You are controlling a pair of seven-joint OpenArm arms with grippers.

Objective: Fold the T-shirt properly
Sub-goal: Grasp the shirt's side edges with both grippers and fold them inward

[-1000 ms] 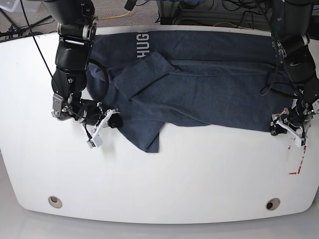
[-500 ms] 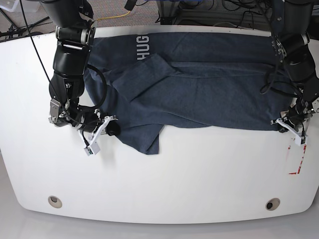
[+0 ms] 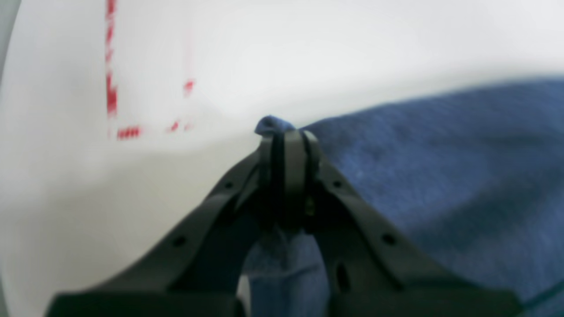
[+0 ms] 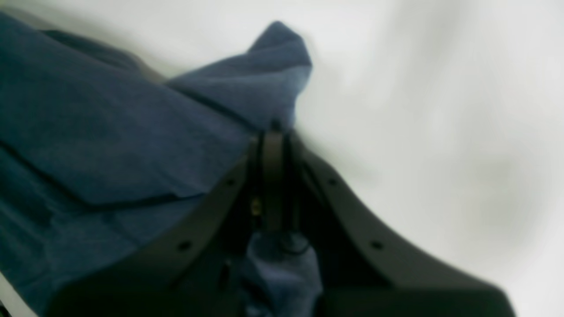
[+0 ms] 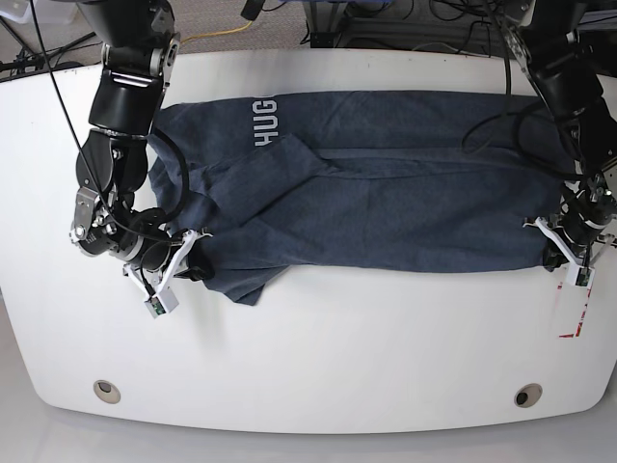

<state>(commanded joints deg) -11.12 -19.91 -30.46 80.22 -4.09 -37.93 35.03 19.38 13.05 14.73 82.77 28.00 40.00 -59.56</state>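
In the base view, going left to right, the right gripper is at about eight o'clock on the table. Its jaws are closed down on a pinch of the T-shirt, with a loose flap of cloth pointing to about five o'clock beyond the fingertips. It has moved a little toward seven o'clock since the earlier frame, and the flap has shifted the same way.

The shirt lies across the upper half of the table, from about ten o'clock round through twelve to three. The white lettering is at about eleven o'clock and now sits lower than before. The whole cloth has slid toward six o'clock, with its lower edge drawn straighter between the two grippers.

At about three o'clock, the left gripper has its jaws closed on the other lower corner, and a small tuft of cloth sticks out past the tips in its wrist view. It too has come slightly down. Red marks show on the table just beside it, at about four o'clock.
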